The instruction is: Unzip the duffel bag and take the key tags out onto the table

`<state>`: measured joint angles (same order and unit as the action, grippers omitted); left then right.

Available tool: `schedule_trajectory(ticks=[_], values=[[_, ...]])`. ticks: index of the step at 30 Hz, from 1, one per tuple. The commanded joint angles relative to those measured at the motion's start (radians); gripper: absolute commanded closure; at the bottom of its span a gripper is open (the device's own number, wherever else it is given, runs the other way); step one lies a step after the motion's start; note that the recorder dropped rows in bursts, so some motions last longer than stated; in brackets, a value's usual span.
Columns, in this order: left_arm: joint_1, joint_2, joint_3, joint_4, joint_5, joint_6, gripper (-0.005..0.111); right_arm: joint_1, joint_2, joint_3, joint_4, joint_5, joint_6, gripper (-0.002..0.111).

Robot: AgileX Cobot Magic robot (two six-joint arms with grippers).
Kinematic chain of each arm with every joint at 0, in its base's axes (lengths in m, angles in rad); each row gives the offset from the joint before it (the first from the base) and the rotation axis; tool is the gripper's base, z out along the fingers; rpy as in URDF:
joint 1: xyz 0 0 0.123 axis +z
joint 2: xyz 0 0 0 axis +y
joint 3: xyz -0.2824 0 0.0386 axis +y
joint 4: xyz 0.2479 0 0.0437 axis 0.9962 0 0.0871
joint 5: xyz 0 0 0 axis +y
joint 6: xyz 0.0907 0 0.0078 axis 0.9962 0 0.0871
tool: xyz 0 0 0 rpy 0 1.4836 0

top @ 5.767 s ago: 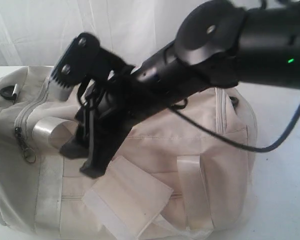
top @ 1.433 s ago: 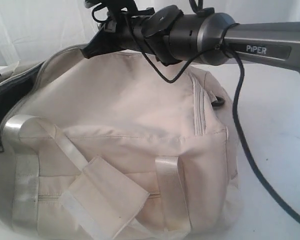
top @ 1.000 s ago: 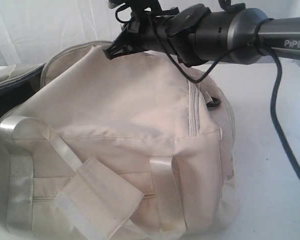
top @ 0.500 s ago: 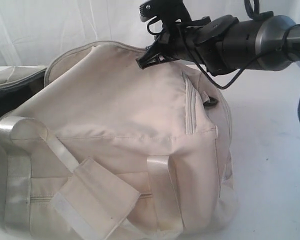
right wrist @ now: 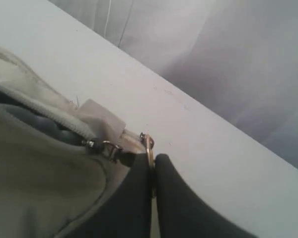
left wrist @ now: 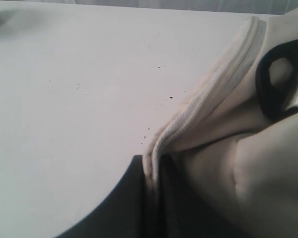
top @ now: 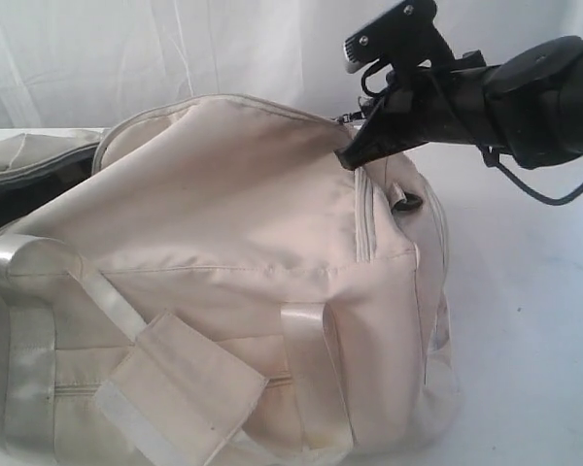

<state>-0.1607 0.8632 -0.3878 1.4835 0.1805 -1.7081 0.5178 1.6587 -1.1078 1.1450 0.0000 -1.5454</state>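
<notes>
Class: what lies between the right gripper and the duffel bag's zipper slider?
A metal pull ring, pinched by the right gripper, joins them, seen in the right wrist view.

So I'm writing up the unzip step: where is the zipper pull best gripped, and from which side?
Pinch its metal ring, which sticks out thin and flat past the end of the duffel bag. Come from the table side, in line with the zipper, as the right gripper does.

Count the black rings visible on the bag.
2. One ring at the duffel bag's right end, below the right gripper; another beside the zipper in the left wrist view. Others may be hidden.
</notes>
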Motion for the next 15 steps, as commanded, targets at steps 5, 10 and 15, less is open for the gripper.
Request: schedule_trajectory(ticks=[5, 10, 15], values=[[0.019, -0.014, 0.007, 0.003, 0.178, 0.008, 0.107, -0.058, -0.042, 0.079, 0.006, -0.051, -0.022, 0.108], [0.019, -0.014, 0.005, 0.027, 0.144, 0.008, 0.107, -0.066, -0.042, 0.090, 0.006, -0.053, -0.022, 0.108], [0.019, -0.024, -0.025, 0.178, -0.057, 0.011, 0.107, -0.065, -0.051, 0.082, 0.006, -0.047, -0.022, 0.108]])
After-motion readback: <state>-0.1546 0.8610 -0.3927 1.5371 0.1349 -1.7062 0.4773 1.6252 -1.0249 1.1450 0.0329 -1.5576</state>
